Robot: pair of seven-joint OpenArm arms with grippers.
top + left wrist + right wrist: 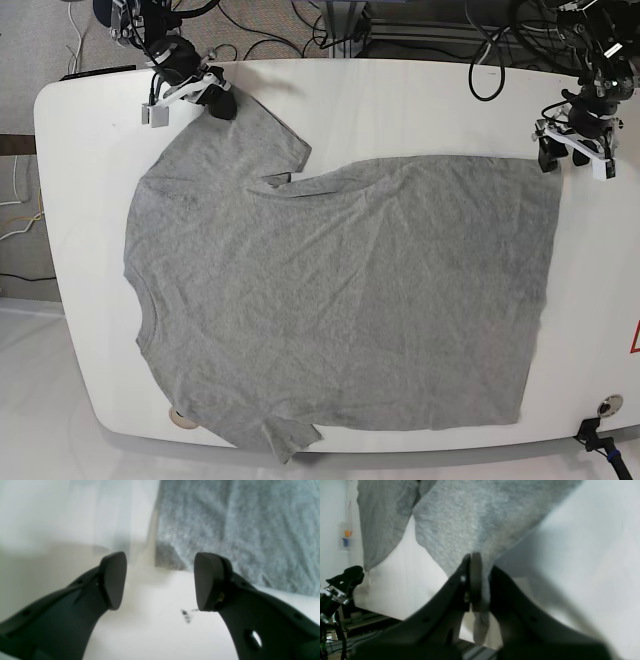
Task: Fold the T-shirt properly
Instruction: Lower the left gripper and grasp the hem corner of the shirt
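A grey T-shirt [340, 300] lies spread flat on the white table [400, 100], collar toward the left in the base view. My right gripper [222, 102] is at the back left, shut on the edge of the upper sleeve; in the right wrist view its pads [475, 580] pinch a fold of the grey T-shirt [470, 517]. At the back right corner of the hem, my left gripper [553, 157] is partly open above the table. The left wrist view shows this left gripper [160, 580] over bare table, just short of the T-shirt's corner [237, 530].
Cables and frame parts [300, 30] lie beyond the table's back edge. A dark smudge [186, 615] marks the table under the left gripper. A round fitting [607, 404] sits at the front right corner. Dark equipment [345, 580] stands past the table's edge.
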